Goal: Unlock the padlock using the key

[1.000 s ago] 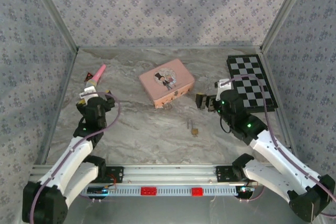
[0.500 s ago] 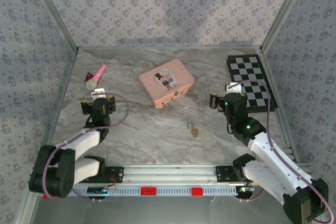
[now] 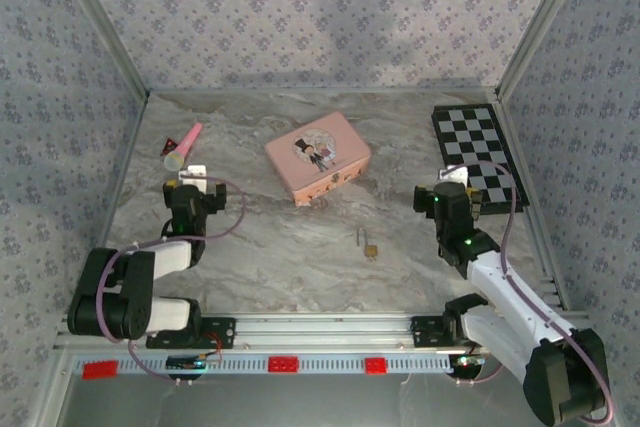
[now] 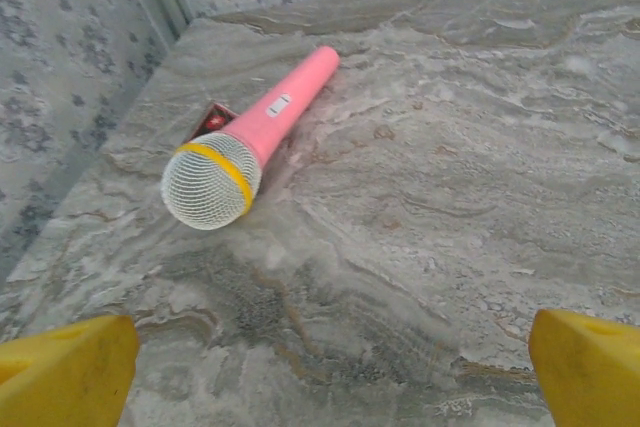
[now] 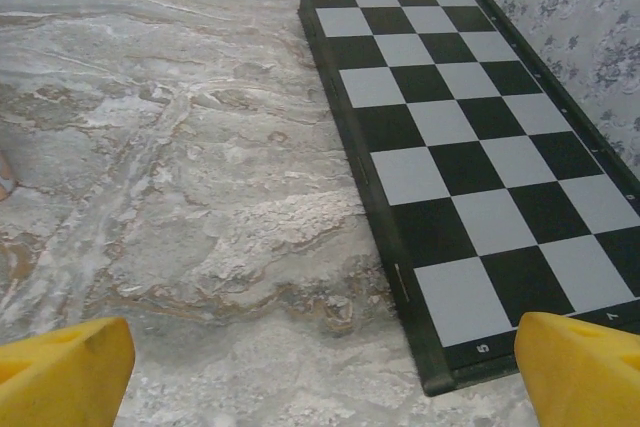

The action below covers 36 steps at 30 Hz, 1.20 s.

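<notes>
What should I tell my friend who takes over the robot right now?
Left gripper: open, empty, facing the toy microphone.
Right gripper: open, empty, beside the chessboard.
Padlock: on the table, between the grippers, nearer than the pink tin, untouched.
Done: nothing held yet.
To do: pick up the key, steady the padlock, unlock it.

Tin (image 3: 318, 157) at centre, padlock (image 3: 370, 248) before it — microphone (image 3: 182, 147) far left, chessboard (image 3: 480, 152) far right

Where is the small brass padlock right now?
In the top view, the small brass padlock lies on the marble tabletop just right of centre, on the near side of the pink rectangular tin.
</notes>
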Available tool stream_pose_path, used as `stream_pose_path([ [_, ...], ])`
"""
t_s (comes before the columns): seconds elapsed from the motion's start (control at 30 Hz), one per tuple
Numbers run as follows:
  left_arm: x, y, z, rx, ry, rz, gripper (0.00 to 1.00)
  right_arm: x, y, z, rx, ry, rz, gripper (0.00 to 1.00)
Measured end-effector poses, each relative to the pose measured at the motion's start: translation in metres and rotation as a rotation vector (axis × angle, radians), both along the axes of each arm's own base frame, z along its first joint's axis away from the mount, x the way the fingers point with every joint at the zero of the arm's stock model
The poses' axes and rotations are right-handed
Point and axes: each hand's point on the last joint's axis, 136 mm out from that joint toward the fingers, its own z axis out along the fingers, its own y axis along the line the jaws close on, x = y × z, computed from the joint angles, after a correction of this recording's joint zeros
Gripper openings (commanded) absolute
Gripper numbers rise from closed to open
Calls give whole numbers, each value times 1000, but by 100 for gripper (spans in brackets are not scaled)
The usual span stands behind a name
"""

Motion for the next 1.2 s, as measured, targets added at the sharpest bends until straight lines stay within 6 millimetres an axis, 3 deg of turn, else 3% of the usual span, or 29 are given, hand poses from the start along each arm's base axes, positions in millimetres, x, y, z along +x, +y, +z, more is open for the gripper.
stream_pose_path([
  [0.13,8,-6,-4,-19,-29,-35,100,1,-4,6,-5,-26,-2,99],
  [0.2,9,-7,-16,-29,-3,-47,100,2,-4,7,-8,-37,4,99],
  [0.33,16,1,-30,-53,37,-32,100,3,-5,4,-12,-43,8,99],
  [0.53,32,6,-18,-89,12,-10,100,8,-10,-6,-28,-27,5,99],
  [0.77,31,9,-21,-103,25,2,100,22,-19,-10,-55,-50,-3,99],
  [0.93,30,8,-23,-108,34,-2,100,34,-39,-28,-44,-41,-35,99],
  [1.2,31,11,-23,-118,36,4,100,57,-35,-57,18,-56,50,99],
])
